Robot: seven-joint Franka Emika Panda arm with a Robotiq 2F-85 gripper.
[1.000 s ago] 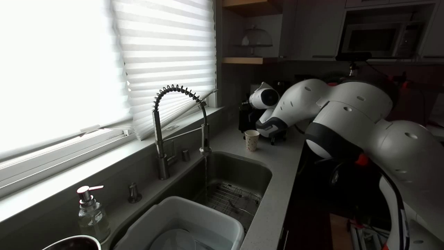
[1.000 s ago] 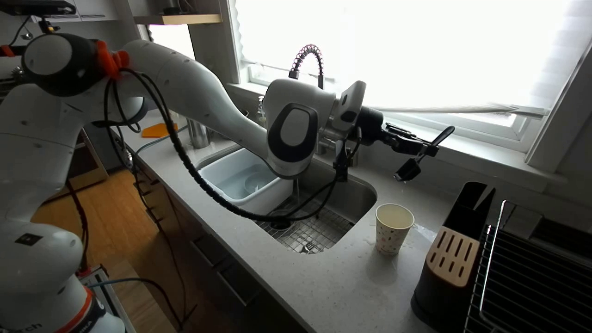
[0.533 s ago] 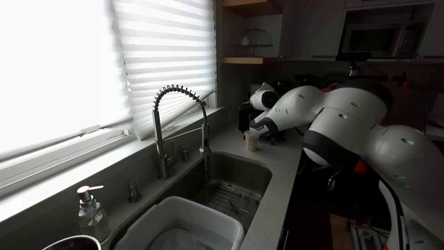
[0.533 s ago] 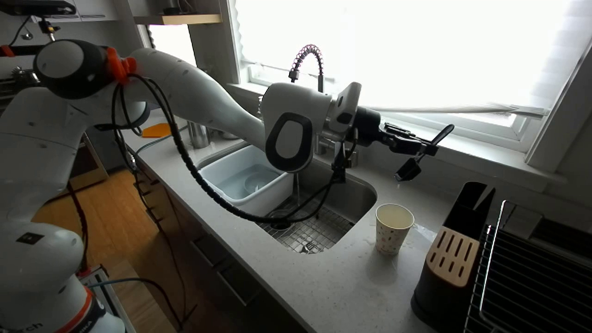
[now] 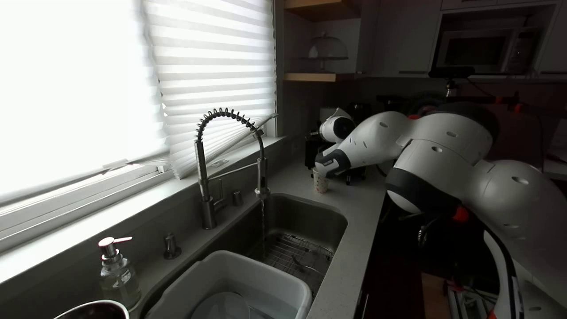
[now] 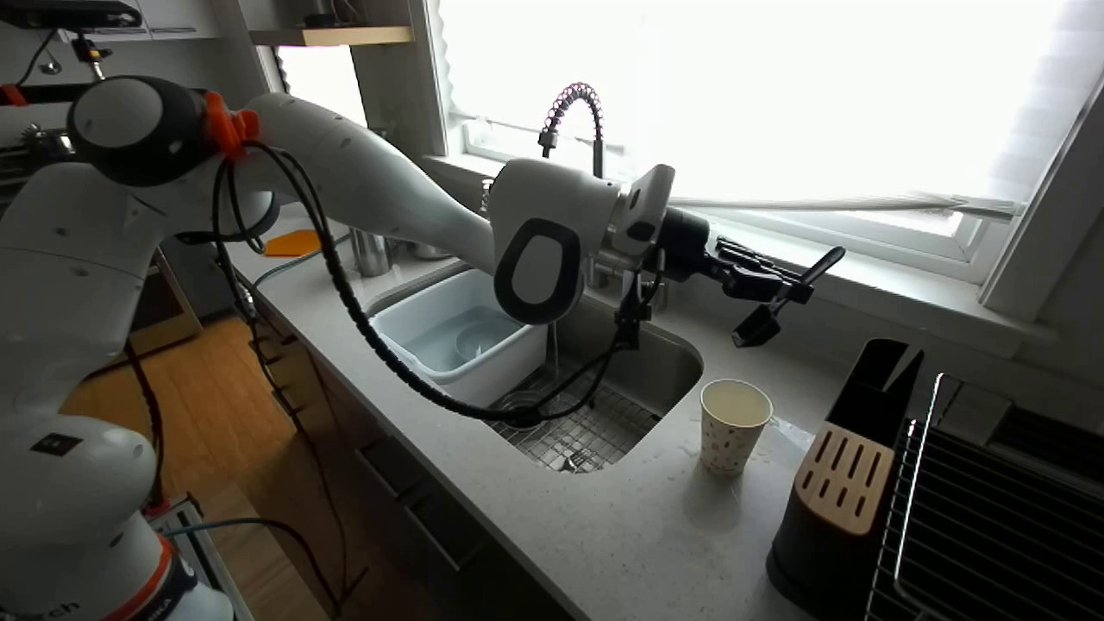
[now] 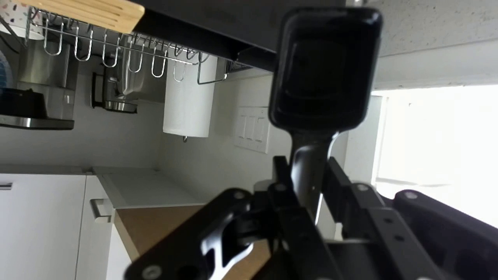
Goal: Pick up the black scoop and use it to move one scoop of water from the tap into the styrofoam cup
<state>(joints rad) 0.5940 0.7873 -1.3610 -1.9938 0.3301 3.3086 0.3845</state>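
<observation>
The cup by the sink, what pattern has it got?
The cup is off-white with scattered little flecks, some reddish, clearest in an exterior view.

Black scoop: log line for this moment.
gripper shut on black scoop, tilted in midair, contents unclear | cup upright on counter | tap running

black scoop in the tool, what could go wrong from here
In an exterior view, the black scoop slants bowl-down, pinched by its handle in the tool: it could twist or slip if bumped.
The open cup seems to hold liquid, so a scoopful might overflow.
A slotted block stands beside that cup, so a low sweep of the tool might knock either one.
</observation>
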